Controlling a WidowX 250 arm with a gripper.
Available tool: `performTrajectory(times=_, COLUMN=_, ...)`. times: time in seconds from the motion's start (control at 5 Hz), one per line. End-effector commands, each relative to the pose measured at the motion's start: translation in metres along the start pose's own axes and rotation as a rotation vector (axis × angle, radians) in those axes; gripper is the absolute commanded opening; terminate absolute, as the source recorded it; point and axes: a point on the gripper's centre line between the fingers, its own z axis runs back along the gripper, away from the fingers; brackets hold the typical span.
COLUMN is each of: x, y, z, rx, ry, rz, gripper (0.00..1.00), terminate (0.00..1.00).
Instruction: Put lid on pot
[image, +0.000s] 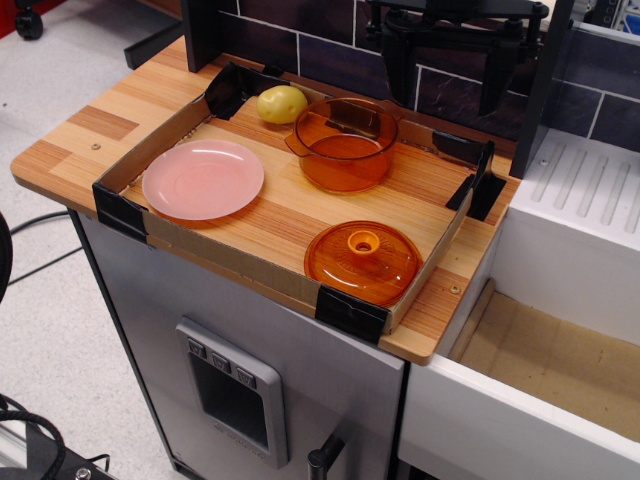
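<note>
The translucent orange pot (345, 148) stands upright and uncovered at the back middle of the wooden counter. The domed orange lid (362, 264) with its round knob lies flat near the front right corner of the cardboard border, apart from the pot. My black gripper (447, 78) hangs at the top of the view, above and behind the pot's right side. Its two fingers (398, 70) are spread wide apart and hold nothing.
A flat pink plate (203, 179) lies at the left. A yellow potato-like object (282, 103) sits behind the pot on its left. A low cardboard border (255, 262) with black taped corners rings the work area. A white sink (590, 200) adjoins on the right.
</note>
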Motion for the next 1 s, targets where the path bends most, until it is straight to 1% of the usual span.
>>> performTrajectory(times=0.0, x=0.000, y=0.000, z=0.000, rx=0.000, ry=0.000, rz=0.000, gripper=1.00, terminate=0.00)
performTrajectory(times=0.2, x=-0.008, y=0.014, z=-0.001, rx=-0.026, ry=-0.018, rz=-0.087, gripper=1.00, terminate=0.00)
performTrajectory(times=0.4, x=-0.016, y=0.033, z=0.002, rx=-0.044, ry=-0.008, rz=-0.148, gripper=1.00, terminate=0.00)
performTrajectory(times=0.6, x=-0.021, y=0.052, z=-0.002, rx=-0.058, ry=0.012, rz=-0.194, gripper=1.00, terminate=0.00)
performTrajectory(times=0.8, x=-0.040, y=0.055, z=-0.033, rx=-0.039, ry=-0.008, rz=-0.215, gripper=1.00, terminate=0.00)
